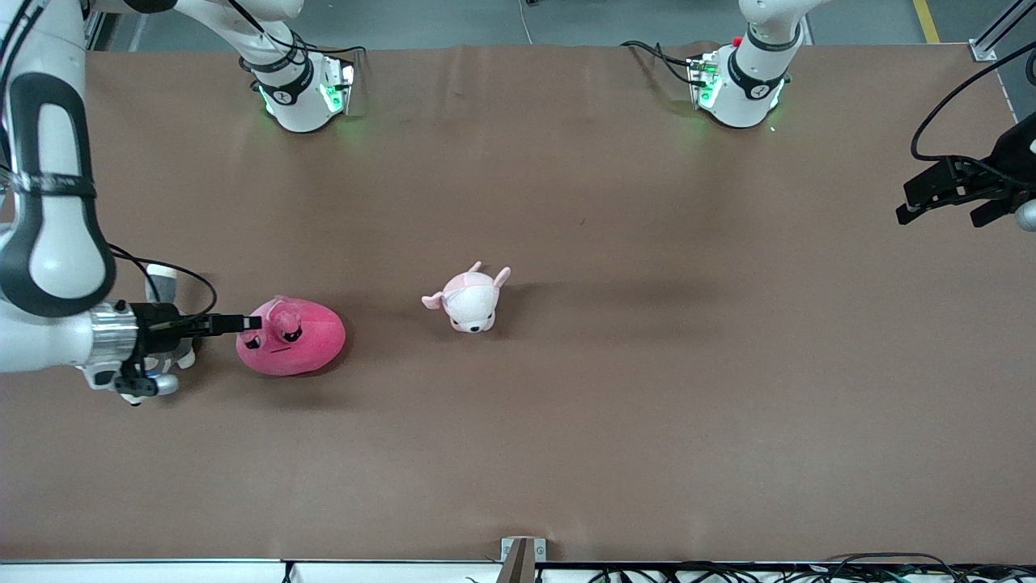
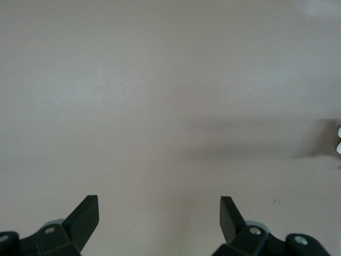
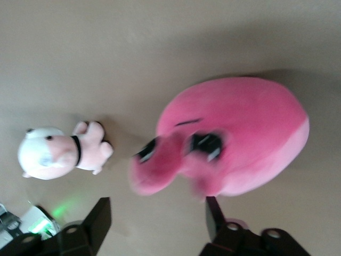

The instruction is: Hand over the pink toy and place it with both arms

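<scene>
Front view, brown table (image 1: 566, 445), right end effector (image 1: 243, 323) spread beside pink toy (image 1: 291, 337), left end effector (image 1: 943, 198) spread, waiting

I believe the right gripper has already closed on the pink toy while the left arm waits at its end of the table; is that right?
Not quite: the right wrist view shows the right gripper open beside the pink toy, not closed on it. The left gripper does wait at its end.

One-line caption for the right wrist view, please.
Right gripper, fingers open, at the pink toy on the table; puppy plush beside it.
</scene>
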You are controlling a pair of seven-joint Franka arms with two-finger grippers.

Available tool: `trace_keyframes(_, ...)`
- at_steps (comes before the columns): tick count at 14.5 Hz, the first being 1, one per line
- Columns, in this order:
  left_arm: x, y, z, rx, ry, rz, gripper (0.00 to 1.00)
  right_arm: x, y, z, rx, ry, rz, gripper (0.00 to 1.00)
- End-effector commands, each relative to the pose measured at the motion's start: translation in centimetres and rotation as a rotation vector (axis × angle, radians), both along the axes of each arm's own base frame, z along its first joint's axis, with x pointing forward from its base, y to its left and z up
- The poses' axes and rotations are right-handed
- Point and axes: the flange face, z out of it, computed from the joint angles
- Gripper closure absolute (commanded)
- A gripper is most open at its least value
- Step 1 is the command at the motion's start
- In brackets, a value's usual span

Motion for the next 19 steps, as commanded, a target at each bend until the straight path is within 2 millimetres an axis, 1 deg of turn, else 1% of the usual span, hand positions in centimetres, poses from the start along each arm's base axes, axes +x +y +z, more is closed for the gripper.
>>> trace_keyframes(1, 0.1, 0.3, 0.7, 0.017, -0.019, 0.008, 0.0, -1.2, -0.1, 7.5, -0.105, -0.022, -0.021, 0.0)
trace_keyframes(2, 0.1, 0.5, 0.6, 0.027, -0.017, 0.01, 0.0, -1.7, -0.3, 10.2, -0.189, -0.05, 0.015, 0.0)
trace_keyframes(4, 0.2, 0.6, 0.6, 0.039, -0.025, 0.009, 0.0, -2.7, 0.5, 14.5, -0.315, -0.113, 0.064, 0.0)
trace_keyframes(6, 0.4, 1.0, 0.6, 0.038, -0.031, 0.014, 0.0, -3.5, 0.1, 17.2, -0.378, -0.157, 0.067, 0.0)
trace_keyframes(7, 0.4, 1.1, 0.6, 0.039, -0.031, 0.017, 0.0, -3.9, -0.2, 18.9, -0.392, -0.186, 0.066, 0.0)
trace_keyframes(9, 0.4, 1.2, 0.6, 0.036, -0.031, 0.019, 0.0, -5.1, -0.7, 21.7, -0.436, -0.228, 0.061, 0.0)
trace_keyframes(11, 0.4, 1.1, 0.6, 0.035, -0.032, 0.019, 0.0, -6.1, -1.2, 23.2, -0.449, -0.235, 0.052, 0.0)
trace_keyframes(13, 0.6, 1.1, 0.4, 0.032, -0.028, 0.014, 0.0, -6.1, -1.6, 23.2, -0.51, -0.232, 0.063, 0.0)
trace_keyframes(14, 0.5, 1.7, 0.4, 0.035, -0.029, 0.02, 0.0, -6.2, -1.6, 23.6, -0.545, -0.245, 0.07, 0.0)
trace_keyframes(15, 0.6, 1.8, 0.3, 0.034, -0.027, 0.022, 0.0, -6.6, -1.6, 24.4, -0.554, -0.261, 0.063, 0.0)
trace_keyframes(17, 0.7, 1.9, 0.2, 0.035, -0.026, 0.024, 0.0, -6.6, -1.9, 25.4, -0.547, -0.311, 0.035, 0.0)
trace_keyframes(18, 0.7, 1.7, 0.2, 0.037, -0.026, 0.021, 0.0, -6.6, -2.5, 25.5, -0.545, -0.34, 0.015, 0.0)
trace_keyframes(19, 0.6, 1.2, 0.2, 0.039, -0.027, 0.014, 0.0, -7.1, -3.0, 25.5, -0.542, -0.365, -0.003, 0.0)
